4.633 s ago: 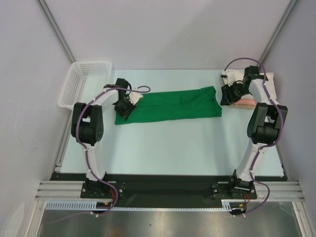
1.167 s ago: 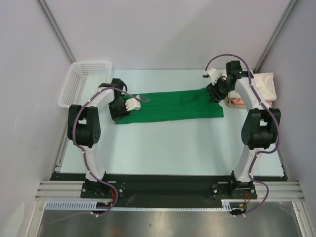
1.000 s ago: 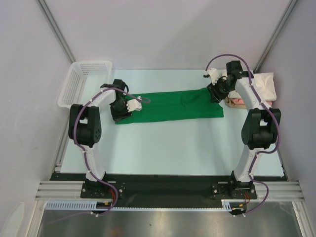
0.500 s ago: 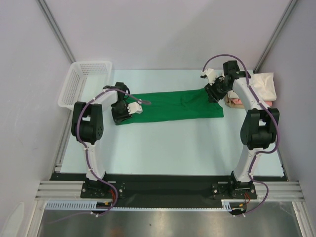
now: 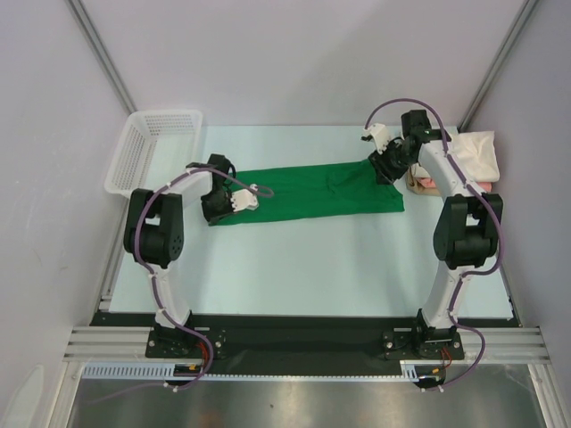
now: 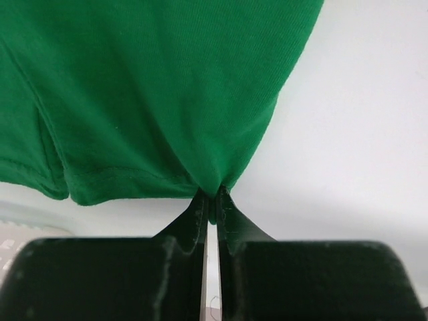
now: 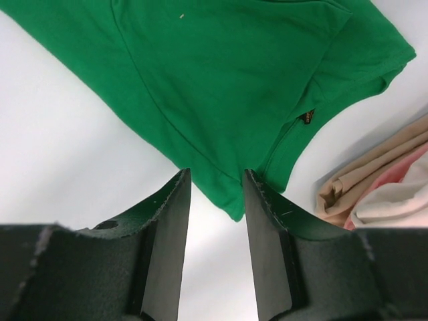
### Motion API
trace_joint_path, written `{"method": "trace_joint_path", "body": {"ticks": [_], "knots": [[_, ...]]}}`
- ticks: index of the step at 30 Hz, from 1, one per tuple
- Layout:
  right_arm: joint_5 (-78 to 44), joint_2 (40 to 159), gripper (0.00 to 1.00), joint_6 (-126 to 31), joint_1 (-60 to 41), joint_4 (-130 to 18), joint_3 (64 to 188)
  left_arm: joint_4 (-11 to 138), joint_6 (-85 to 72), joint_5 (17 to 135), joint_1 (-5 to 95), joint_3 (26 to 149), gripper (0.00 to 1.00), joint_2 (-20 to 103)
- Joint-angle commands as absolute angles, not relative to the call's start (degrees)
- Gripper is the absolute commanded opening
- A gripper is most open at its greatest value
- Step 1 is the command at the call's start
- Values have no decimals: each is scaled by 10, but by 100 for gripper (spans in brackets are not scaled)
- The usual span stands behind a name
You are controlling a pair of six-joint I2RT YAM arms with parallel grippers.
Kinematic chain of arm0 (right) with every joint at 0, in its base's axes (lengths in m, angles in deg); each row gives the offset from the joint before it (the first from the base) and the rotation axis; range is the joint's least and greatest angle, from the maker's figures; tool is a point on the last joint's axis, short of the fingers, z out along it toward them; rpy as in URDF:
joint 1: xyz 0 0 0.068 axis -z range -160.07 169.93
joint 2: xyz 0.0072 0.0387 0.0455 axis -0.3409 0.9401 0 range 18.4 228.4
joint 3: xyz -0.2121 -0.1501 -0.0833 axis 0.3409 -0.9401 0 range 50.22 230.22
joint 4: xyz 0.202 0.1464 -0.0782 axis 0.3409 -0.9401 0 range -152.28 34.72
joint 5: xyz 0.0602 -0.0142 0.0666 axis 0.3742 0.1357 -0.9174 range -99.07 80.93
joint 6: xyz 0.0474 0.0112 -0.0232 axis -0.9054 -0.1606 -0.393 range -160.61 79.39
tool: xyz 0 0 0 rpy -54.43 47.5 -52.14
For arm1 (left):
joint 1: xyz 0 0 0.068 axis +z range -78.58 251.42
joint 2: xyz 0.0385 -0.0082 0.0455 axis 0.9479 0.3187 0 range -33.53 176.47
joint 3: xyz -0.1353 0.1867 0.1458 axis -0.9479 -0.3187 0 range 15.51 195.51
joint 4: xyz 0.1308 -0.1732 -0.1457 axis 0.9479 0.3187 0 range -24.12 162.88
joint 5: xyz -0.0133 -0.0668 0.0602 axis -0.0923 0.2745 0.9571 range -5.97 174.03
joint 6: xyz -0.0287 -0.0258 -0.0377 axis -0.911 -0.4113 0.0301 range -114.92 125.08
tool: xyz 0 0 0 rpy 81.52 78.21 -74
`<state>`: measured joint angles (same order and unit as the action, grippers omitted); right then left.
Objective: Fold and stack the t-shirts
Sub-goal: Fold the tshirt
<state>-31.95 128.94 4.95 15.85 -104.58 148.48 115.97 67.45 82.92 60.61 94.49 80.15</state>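
The bright green t-shirt (image 5: 312,190) lies as a long folded strip across the far middle of the table. My left gripper (image 5: 217,204) is shut on its near left corner; the left wrist view shows the green cloth (image 6: 154,100) pinched between the closed jaws of the gripper (image 6: 211,198). My right gripper (image 5: 384,169) is open over the shirt's far right corner; in the right wrist view that corner (image 7: 231,200) lies to the upper right of the spread fingers of the gripper (image 7: 215,175), which do not grip it. A cream shirt (image 5: 477,153) and a salmon-pink shirt (image 5: 428,185) lie folded at the far right.
A white plastic mesh basket (image 5: 147,149) stands at the far left edge of the table. The cream and pink pile also shows at the right edge of the right wrist view (image 7: 381,190). Grey walls close in the table on three sides.
My right gripper moved a little left over the green shirt's right corner. My left gripper has closed on the shirt's left corner.
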Motion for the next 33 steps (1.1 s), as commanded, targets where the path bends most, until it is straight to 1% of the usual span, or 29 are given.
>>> {"method": "trace_joint_path", "body": {"ticks": [1, 6, 7, 10, 19, 23, 30, 33], "knots": [[-320, 1308, 42, 21, 151, -1013, 1487, 1201, 644, 795, 593, 885, 6, 806], [-310, 1353, 40, -48, 146, -992, 1523, 1239, 618, 786, 564, 856, 6, 766], [-318, 1380, 39, -78, 146, -1000, 1562, 1256, 612, 785, 559, 855, 6, 760], [-328, 1426, 39, -116, 146, -1034, 1619, 1291, 591, 783, 536, 860, 5, 740], [-337, 1506, 39, -172, 140, -1024, 1679, 1388, 537, 767, 473, 881, 6, 685], [-321, 1545, 38, -184, 133, -1020, 1704, 1400, 511, 752, 452, 877, 6, 666], [-317, 1622, 38, -201, 110, -1033, 1780, 1385, 473, 731, 410, 824, 6, 649], [-310, 1661, 42, -235, 102, -1022, 1825, 1381, 458, 715, 384, 809, 6, 650]]}}
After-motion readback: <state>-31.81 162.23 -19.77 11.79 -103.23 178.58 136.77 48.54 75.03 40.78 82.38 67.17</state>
